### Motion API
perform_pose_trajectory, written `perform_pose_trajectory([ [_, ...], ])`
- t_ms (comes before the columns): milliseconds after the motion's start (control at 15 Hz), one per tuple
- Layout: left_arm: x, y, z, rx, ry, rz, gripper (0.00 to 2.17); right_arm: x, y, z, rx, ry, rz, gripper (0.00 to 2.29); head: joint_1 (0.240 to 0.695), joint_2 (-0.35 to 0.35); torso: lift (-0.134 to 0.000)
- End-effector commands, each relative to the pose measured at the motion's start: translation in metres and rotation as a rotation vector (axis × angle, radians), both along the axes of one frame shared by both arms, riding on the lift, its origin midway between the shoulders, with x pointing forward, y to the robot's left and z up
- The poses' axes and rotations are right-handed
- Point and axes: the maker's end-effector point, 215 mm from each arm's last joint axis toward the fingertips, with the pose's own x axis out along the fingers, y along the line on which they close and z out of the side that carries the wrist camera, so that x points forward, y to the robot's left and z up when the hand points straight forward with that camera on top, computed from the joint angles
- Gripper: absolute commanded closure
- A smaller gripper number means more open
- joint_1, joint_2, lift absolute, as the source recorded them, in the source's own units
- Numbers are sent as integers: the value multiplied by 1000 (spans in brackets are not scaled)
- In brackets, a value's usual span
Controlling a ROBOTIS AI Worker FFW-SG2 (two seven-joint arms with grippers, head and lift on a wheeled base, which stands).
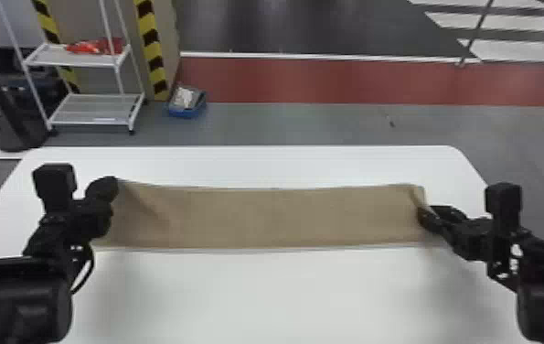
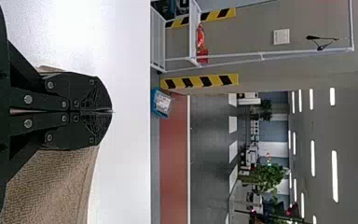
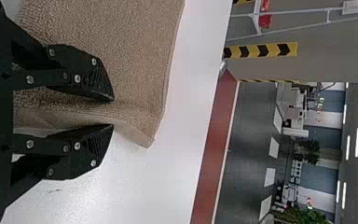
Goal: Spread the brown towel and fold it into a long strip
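Left end effector [image 1: 104, 190] clenched, right end effector [image 1: 427, 213] parted, brown towel [image 1: 275, 217], white table [image 1: 284, 297], shelving [image 1: 94, 110]

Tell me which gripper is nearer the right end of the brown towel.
Right. The right gripper is at that end of the brown towel, with some of the cloth between its open fingers; the left gripper is at the opposite end.

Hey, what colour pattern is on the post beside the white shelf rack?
Black and yellow stripes; the post shows best in the head view.
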Motion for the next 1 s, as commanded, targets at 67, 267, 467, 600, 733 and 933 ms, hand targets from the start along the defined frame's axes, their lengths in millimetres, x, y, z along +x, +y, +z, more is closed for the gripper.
perform_pose_trajectory([
  [67,0,2,0,-1,1,4,1663,2,-2,6,1,-18,-3,1146,695,-51,-116],
  [267,0,3,5,-1,-5,6,1663,4,-7,15,-1,-41,-10,1133,695,-51,-116],
  [467,2,2,10,0,-11,8,1663,2,-16,23,-12,-62,-26,1129,695,-54,-116],
  [600,6,4,18,1,-25,17,1663,3,-20,30,-19,-78,-37,1129,695,-60,-116],
  [733,12,0,25,5,-35,11,1663,3,-22,31,-25,-79,-40,1008,695,-64,-116],
  [933,23,-11,25,22,-28,-9,1663,7,-16,32,-35,-76,-26,1011,695,-71,-116],
])
